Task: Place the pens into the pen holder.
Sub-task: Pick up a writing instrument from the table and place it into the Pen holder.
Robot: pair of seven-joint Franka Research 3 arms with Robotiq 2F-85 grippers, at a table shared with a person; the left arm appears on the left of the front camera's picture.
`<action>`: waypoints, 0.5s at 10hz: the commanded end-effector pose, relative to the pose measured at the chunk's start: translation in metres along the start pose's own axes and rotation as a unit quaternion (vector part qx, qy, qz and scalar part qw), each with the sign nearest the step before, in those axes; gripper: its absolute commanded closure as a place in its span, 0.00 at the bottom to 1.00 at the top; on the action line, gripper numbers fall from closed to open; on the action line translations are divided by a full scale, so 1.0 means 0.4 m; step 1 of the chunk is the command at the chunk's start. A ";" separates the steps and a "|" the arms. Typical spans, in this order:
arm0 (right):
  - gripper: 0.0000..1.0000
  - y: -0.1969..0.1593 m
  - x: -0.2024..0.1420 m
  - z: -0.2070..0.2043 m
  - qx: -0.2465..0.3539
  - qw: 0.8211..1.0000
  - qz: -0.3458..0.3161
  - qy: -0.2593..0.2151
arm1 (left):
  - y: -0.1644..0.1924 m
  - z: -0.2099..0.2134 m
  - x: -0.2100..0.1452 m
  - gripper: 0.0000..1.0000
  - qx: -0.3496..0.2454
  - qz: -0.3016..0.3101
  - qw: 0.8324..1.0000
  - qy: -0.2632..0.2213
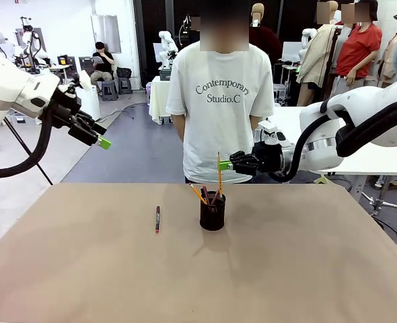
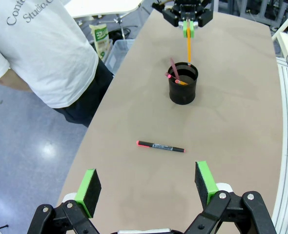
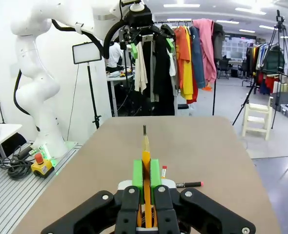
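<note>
My left pincer hangs at about 10 o'clock in the front view, high off the desk and well away from everything on it. Its jaws stand wide apart with nothing between them. In the left wrist view the two green pads frame bare desk.

The marker, dark with a red end, lies flat on the desk at 9 o'clock from the holder, near it but not touching. From my left wrist it lies crosswise between the pincer and the holder, red end toward the person.

The holder stands upright near the middle of the desk. A pink pen and an orange stick lean inside it, both tipped toward 10 o'clock in the front view.

Directly above the holder, at its 12 o'clock, the pencil hangs upright. Its lower end reaches the holder's mouth, though I cannot tell whether it touches the rim.

My right pincer comes in from 3 o'clock, clamped on the pencil about a third of the way down from its top. In the right wrist view the pads press both sides of the pencil, and the marker shows at 3 o'clock of the fingertips.

The person in a white T-shirt stands at the far edge, at 12 o'clock from the holder.
</note>
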State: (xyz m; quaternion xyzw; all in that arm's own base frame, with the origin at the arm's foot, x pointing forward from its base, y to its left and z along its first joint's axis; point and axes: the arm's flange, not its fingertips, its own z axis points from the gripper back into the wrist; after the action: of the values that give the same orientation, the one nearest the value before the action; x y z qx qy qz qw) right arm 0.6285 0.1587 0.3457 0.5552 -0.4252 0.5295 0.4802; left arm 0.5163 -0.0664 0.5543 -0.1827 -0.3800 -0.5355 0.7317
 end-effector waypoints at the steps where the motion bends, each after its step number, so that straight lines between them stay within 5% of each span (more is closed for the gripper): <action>1: 1.00 -0.020 -0.008 -0.007 -0.003 1.000 0.005 -0.029 | 0.000 0.005 0.003 0.00 0.003 0.001 1.000 0.004; 3: 1.00 -0.025 -0.024 -0.007 -0.009 0.999 0.004 -0.040 | 0.000 0.005 0.003 0.00 0.003 0.001 1.000 0.004; 4: 0.94 -0.030 -0.029 -0.004 -0.009 0.999 0.004 -0.040 | 0.000 0.005 0.003 0.00 0.003 0.001 1.000 0.004; 5: 0.74 -0.031 -0.036 -0.005 -0.008 0.999 0.015 -0.038 | 0.000 0.005 0.003 0.00 0.003 0.001 1.000 0.004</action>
State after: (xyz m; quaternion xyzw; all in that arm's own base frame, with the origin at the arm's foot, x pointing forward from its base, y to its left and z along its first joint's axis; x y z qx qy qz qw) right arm 0.6330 0.1605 0.3297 0.5690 -0.4351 0.5088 0.4775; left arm 0.5163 -0.0664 0.5542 -0.1827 -0.3800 -0.5355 0.7317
